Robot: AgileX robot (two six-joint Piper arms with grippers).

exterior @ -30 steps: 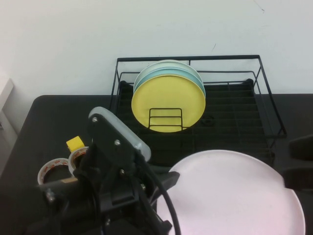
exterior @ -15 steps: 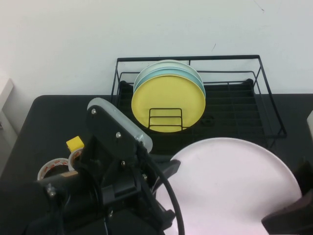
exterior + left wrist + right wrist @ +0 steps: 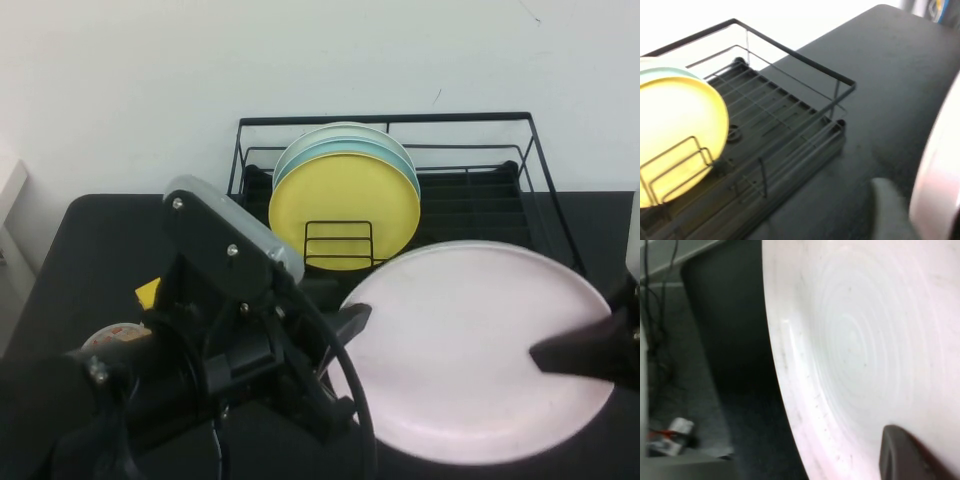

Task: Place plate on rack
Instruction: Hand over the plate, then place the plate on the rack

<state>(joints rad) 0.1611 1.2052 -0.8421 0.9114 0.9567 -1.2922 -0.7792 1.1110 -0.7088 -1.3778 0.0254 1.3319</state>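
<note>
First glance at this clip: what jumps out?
The pale pink plate fills the near right, held up between both arms: the left gripper at its left rim, the right gripper at its right. Behind it, the black rack holds a yellow plate standing upright.

- No readable text, label, brand, number or sign in any of my views.
- My plate: plain pale pink, unmarked.
- My rack: bare black wire, no tag.
- Tape roll: red marks, illegible.
</note>
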